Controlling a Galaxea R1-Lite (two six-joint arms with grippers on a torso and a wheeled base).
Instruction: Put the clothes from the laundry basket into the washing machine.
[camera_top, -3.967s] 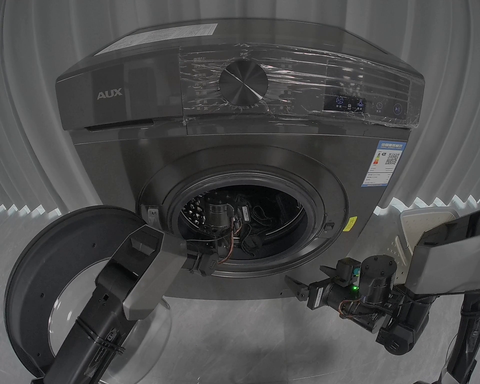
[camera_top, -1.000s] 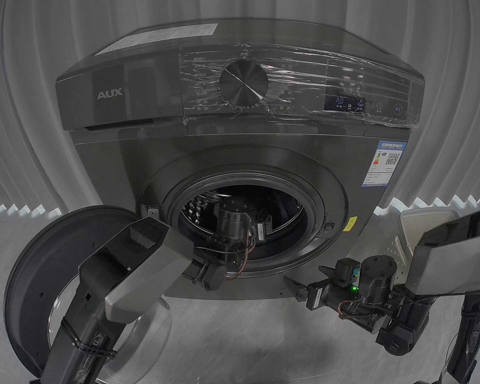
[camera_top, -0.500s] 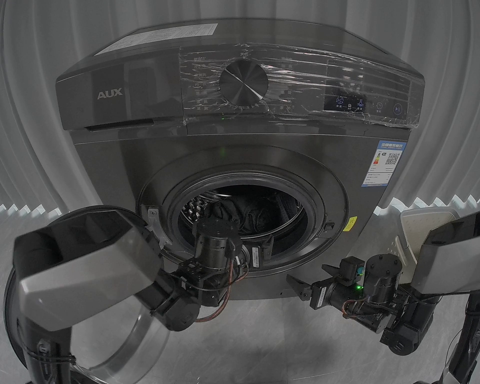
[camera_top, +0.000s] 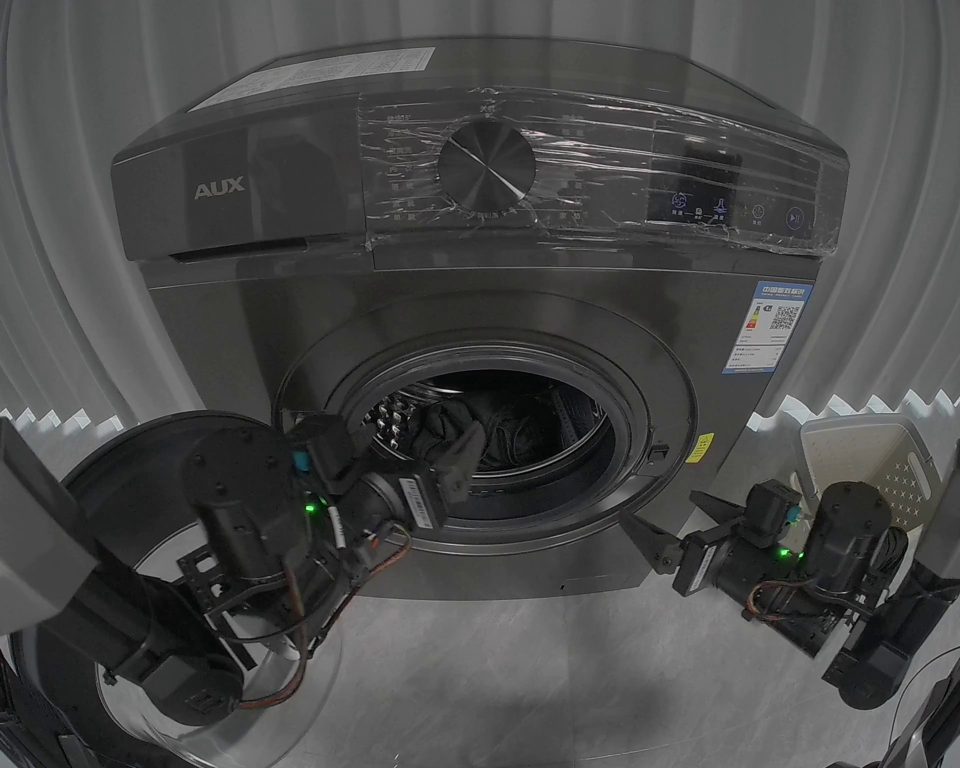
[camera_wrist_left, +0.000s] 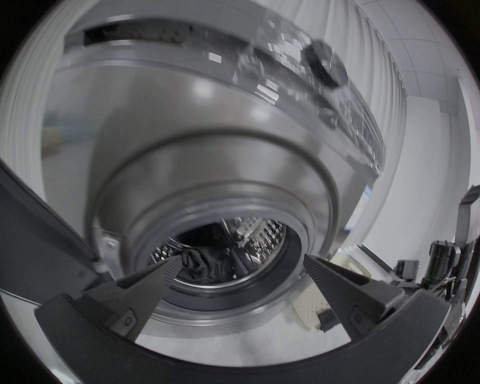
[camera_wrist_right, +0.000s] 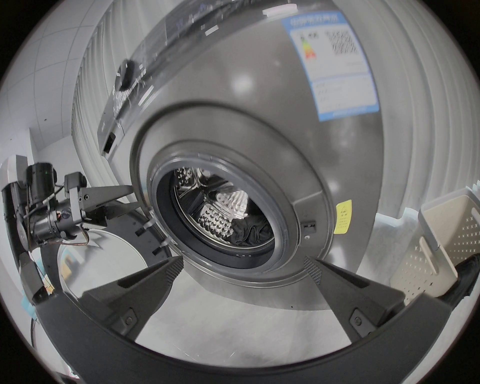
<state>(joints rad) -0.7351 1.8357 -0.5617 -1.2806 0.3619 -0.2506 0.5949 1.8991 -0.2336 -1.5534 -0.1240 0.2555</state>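
Behind and below the left gripper (camera_wrist_left: 239, 262) hangs the round dark door (camera_top: 120, 462) with its glass window, swung wide open over the pale grey floor (camera_top: 520, 680). This gripper sits just outside the lower left rim of the porthole, jaws spread wide and empty. It points nearly level, slightly down, toward the drum of the grey front-loading washing machine (camera_top: 480, 300), and nothing lies between it and the opening. The right gripper (camera_top: 680, 520) hovers low off the porthole's right side, likewise open and holding nothing. The cream perforated plastic laundry basket (camera_top: 880, 460) stands just behind it. Pleated white curtains (camera_top: 60, 250) flank the machine.

Half a second ago the left wrist was in the porthole mouth; it has pulled back leftward. The right arm has shifted right, uncovering more of the basket.

The dark crumpled clothes (camera_top: 490, 430) lie bunched inside the drum, ahead of the left gripper.
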